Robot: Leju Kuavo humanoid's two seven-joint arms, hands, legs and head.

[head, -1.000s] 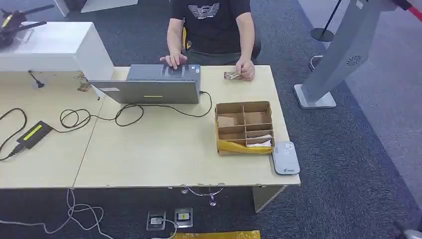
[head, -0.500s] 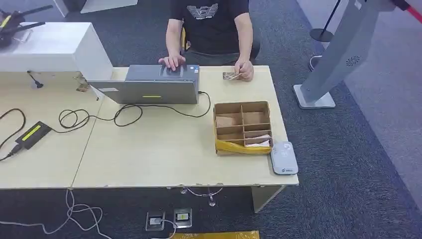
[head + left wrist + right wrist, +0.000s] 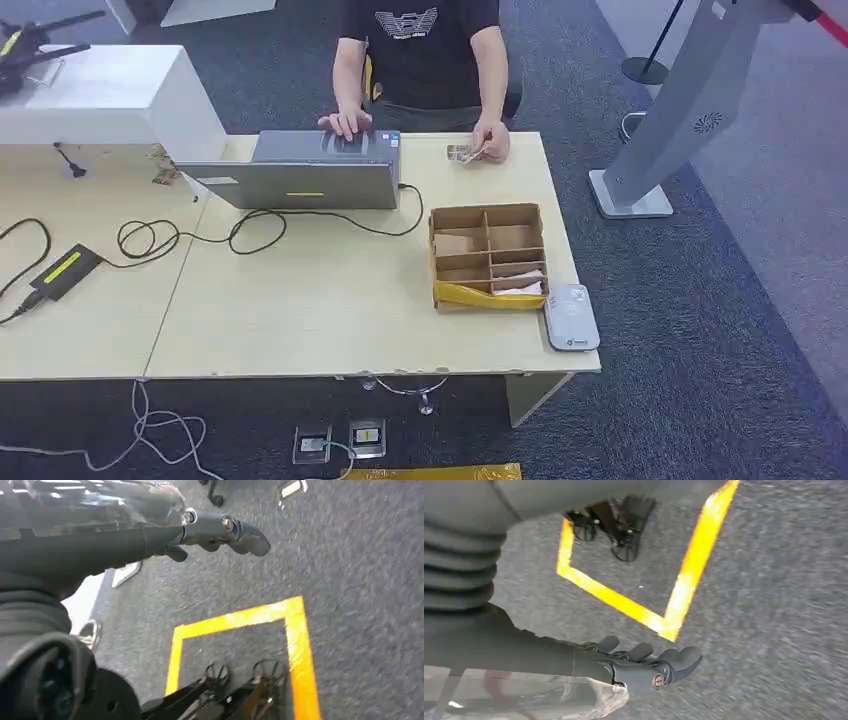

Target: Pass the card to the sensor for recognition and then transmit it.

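Grey carpet (image 3: 774, 580) with yellow tape (image 3: 684, 585) lies under both hanging arms; the left robot hand (image 3: 220, 530) and right robot hand (image 3: 649, 665) each hold nothing, fingers loosely extended and apart. Nearest on the tabltop (image 3: 320, 310) sits the sensor (image 3: 571, 317), just beside the box (image 3: 488, 256). Farther back stands a laptop (image 3: 305, 172). At the far edge a person (image 3: 425, 50) holds the card (image 3: 462, 153) against the tabletop.
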